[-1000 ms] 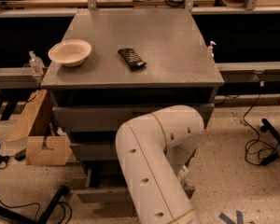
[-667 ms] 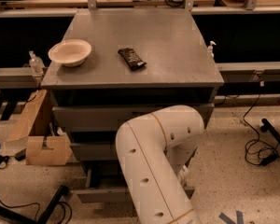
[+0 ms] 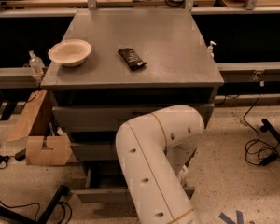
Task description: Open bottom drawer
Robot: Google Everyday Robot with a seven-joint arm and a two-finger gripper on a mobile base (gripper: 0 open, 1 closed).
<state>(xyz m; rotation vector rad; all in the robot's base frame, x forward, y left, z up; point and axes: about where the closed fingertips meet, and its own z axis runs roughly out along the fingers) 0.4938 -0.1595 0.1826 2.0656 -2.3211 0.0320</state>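
The grey metal cabinet (image 3: 130, 50) has three drawers. The bottom drawer (image 3: 98, 195) is the lowest and slimmest. Its front stands forward of the middle drawer front (image 3: 91, 150), with a dark gap and a side rail behind it. Its knob is hidden. My white arm (image 3: 154, 162) bends in front of the cabinet and covers the middle and right of the lower drawers. My gripper is hidden behind the arm, low down by the right part of the bottom drawer.
A cream bowl (image 3: 70, 52) and a dark snack bar (image 3: 132, 59) lie on the cabinet top. A cardboard box (image 3: 46, 148) stands on the floor at the left. Cables (image 3: 259, 148) lie at the right, and a black stand leg (image 3: 49, 204) at the lower left.
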